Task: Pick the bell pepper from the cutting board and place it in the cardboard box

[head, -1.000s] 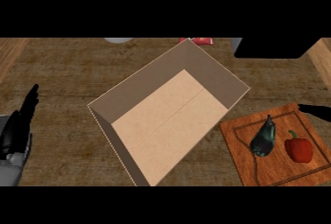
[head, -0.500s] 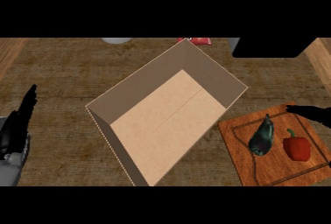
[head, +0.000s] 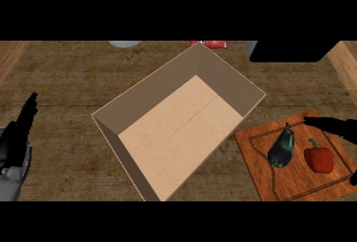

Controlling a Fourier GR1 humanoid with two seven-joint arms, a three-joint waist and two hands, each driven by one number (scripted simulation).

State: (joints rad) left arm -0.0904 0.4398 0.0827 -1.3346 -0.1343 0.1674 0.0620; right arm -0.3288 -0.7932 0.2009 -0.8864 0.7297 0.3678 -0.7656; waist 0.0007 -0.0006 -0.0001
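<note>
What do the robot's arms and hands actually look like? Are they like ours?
Partly. The left hand is black with slim fingers, on a smooth grey forearm. The right hand is black too; its forearm is out of view. No cables or markings show.

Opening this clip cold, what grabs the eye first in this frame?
The big open cardboard box lies slantwise across the middle of the wooden counter, nothing inside it. At lower right a cutting board carries a red bell pepper beside a dark eggplant. The black right hand comes in from the right edge just above the pepper, while the left hand rests open at the left edge, fingers up.
</note>
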